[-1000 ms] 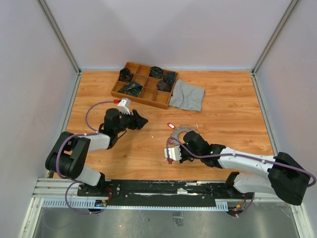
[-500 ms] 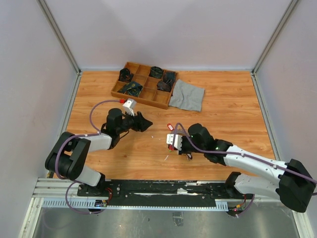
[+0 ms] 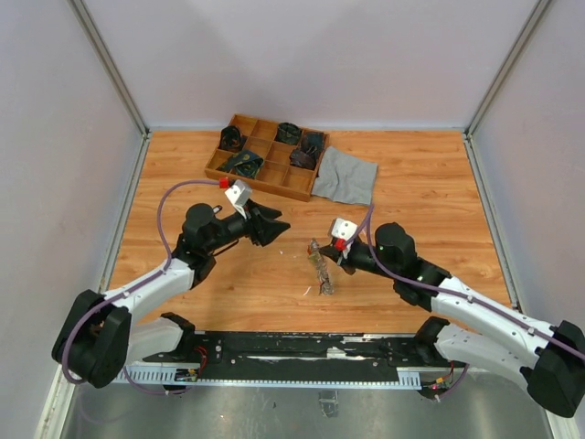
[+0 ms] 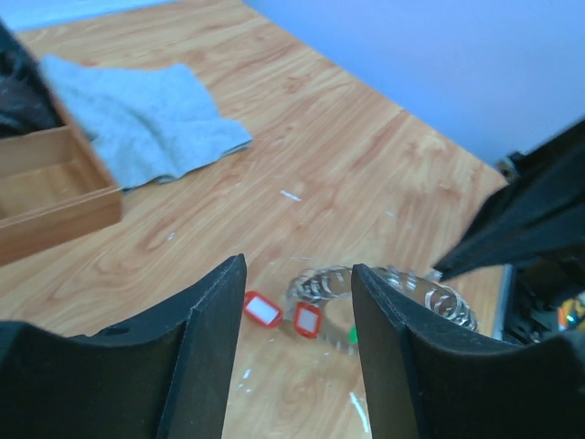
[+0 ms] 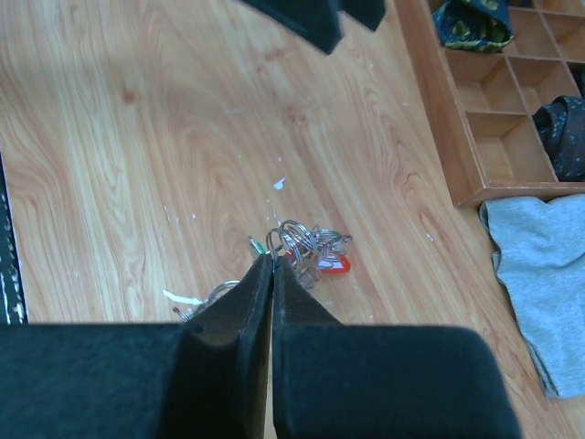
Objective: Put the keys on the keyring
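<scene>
Keyring (image 3: 321, 271), red-tagged keys (image 4: 306, 320) bunched against it, edge-on in the air above mid-table (image 3: 411, 192), nipped between the pressed-together fingers of right gripper (image 5: 271, 261); left gripper (image 4: 297, 267) near, fingers wide, holding nothing; tray (image 3: 258, 184) and cloth (image 3: 345, 176) beyond.

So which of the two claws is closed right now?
The right gripper: its fingers are pinched together on the keyring, with no gap. The left gripper stands open, its fingers apart.
</scene>
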